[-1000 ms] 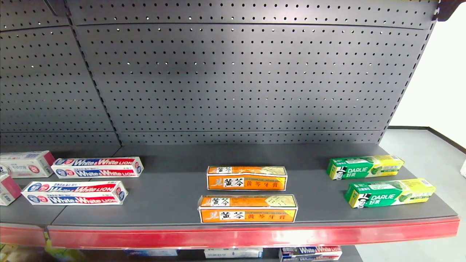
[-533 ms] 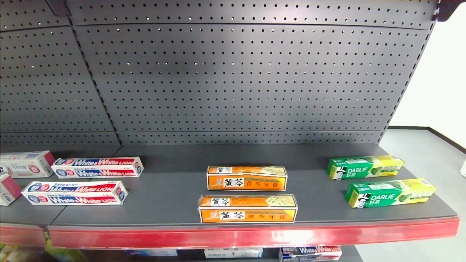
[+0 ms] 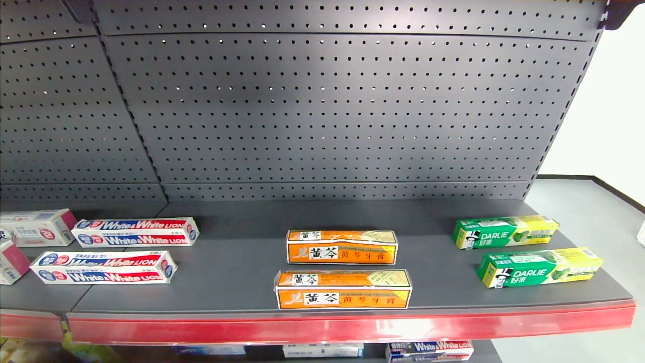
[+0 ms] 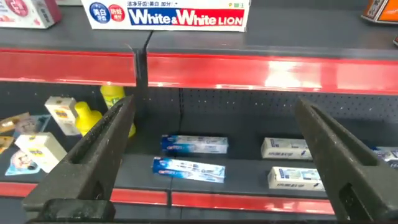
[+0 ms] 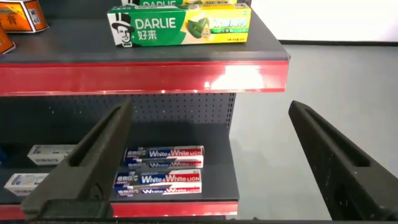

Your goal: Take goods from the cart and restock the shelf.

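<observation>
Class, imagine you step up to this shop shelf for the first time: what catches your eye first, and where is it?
Three bright pairs stand out on the dark grey shelf: orange toothpaste boxes in the middle, green-and-yellow boxes at the right end, red-white-blue boxes toward the left. Along the shelf's front runs a glossy red edge strip, and a grey pegboard panel rises behind.

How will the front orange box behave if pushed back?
Lying flat on a long face, the front orange box should slide, not roll or tip. Its glossy wrap may be slippery. The slim carton is probably light and crushable.
</observation>
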You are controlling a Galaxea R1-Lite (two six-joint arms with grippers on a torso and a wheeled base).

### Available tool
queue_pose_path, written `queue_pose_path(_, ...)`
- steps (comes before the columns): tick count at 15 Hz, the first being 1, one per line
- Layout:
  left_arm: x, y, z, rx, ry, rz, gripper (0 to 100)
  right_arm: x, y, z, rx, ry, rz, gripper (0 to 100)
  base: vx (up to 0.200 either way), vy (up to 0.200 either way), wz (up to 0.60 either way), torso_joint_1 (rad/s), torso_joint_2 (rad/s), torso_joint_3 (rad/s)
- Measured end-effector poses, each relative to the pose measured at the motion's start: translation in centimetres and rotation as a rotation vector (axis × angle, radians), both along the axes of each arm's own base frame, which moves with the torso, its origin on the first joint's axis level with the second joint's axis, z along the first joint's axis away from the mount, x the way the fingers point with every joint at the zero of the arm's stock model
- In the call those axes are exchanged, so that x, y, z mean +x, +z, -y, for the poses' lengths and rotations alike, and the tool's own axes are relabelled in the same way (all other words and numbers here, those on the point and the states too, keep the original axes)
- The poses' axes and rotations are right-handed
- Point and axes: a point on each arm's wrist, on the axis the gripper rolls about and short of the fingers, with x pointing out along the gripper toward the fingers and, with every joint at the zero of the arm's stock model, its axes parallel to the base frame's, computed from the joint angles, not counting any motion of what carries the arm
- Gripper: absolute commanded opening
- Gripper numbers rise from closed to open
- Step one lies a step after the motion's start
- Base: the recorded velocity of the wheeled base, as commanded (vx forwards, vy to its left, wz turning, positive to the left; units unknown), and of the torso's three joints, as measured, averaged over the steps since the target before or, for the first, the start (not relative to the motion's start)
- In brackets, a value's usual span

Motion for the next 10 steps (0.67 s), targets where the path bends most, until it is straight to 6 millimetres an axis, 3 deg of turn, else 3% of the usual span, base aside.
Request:
queue_pose_path(6, -0.01, -0.03, 0.16, 0.019, -0.077, -0.003, 100, -0.02, -0.01, 0.00, 0.000, 0.000, 0.002, 100, 0.000, 0.000, 0.00, 0.000, 0.00, 0.000)
queue_pose_path(10, 0.01, 0.02, 0.10, 0.024, 0.058, -0.008, 100, -0.02, -0.01, 0.00, -0.001, 0.001, 0.002, 100, 0.000, 0.000, 0.00, 0.000, 0.00, 0.000)
